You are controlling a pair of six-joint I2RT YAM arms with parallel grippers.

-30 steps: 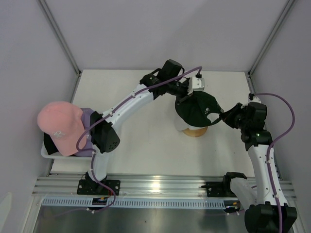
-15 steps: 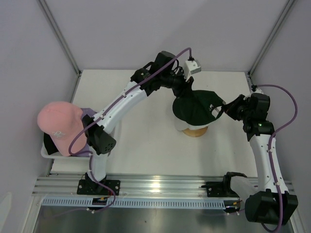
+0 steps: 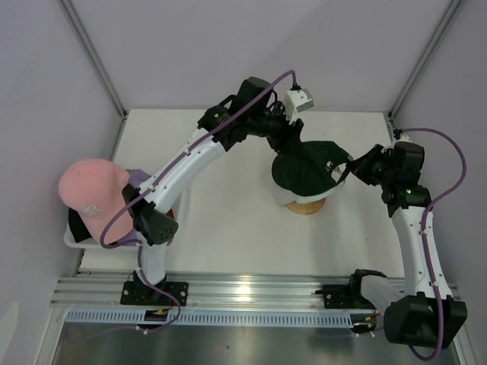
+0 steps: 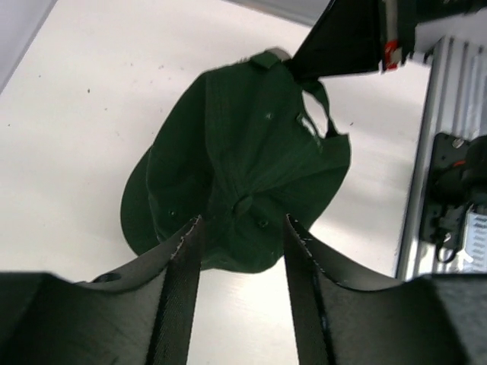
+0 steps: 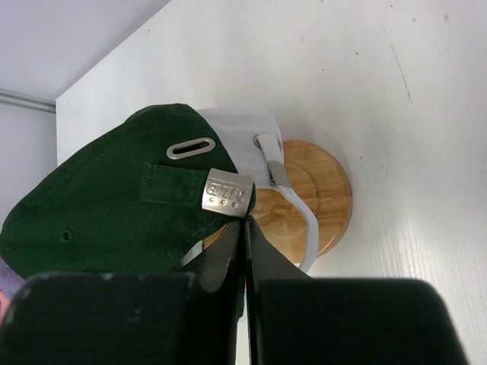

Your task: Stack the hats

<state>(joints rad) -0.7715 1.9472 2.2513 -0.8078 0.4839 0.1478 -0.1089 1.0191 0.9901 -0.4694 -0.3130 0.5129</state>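
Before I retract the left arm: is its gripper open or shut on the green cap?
Open: the left gripper has its fingers apart over the green cap, nothing pinched between them.

- The top external camera is looking down from above and behind the arm bases, facing the far wall, and from this distance it is taking in the whole table [image 3: 228,217] and both arms.
- The left wrist camera is riding just behind the left gripper [image 4: 243,222], looking steeply down from close above onto the dark green hat [image 4: 236,144].
- The right wrist camera is sitting low behind the right gripper [image 5: 244,228], peering along its fingers at very close range at the hat's back strap and the wooden stand [image 5: 319,190].
- All three views are sharing the dark green hat. The top and right wrist views are also sharing the stand.
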